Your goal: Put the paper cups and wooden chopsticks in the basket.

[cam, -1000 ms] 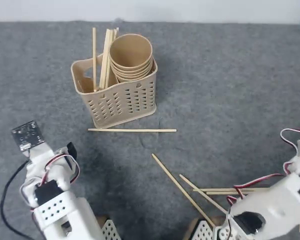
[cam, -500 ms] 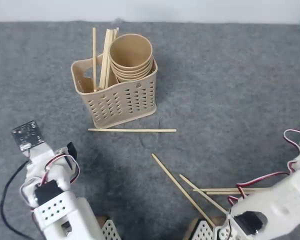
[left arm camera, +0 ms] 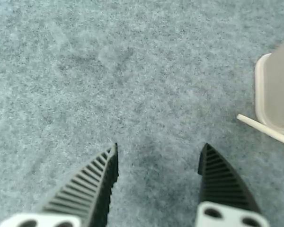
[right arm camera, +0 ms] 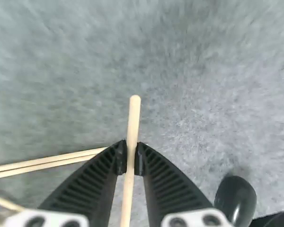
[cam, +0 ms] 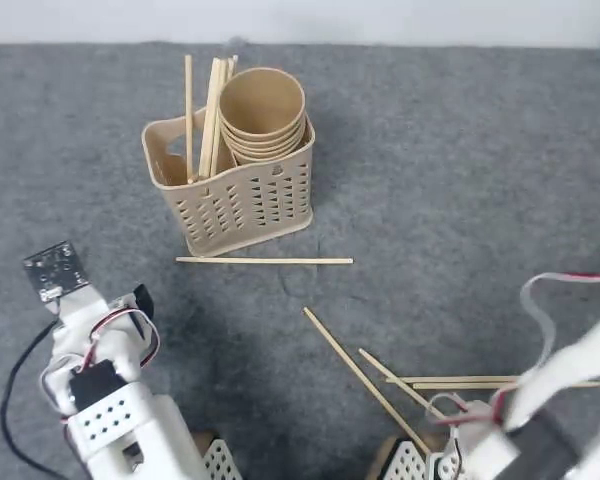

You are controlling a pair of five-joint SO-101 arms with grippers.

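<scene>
The left hand point(left arm camera: 160, 148) is hovering wide open over the grey carpet point(left arm camera: 85, 71), gripping nothing. The basket point(cam: 245, 205) is holding stacked paper cups point(cam: 263, 105) and upright chopsticks point(cam: 212, 100), and a loose chopstick point(cam: 265, 261) is lying just before it. The right hand point(right arm camera: 129, 150) is pinching a single chopstick point(right arm camera: 133, 118).

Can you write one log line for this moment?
left gripper: open | right gripper: shut on chopstick | paper cups: in basket | loose chopsticks: on carpet
</scene>
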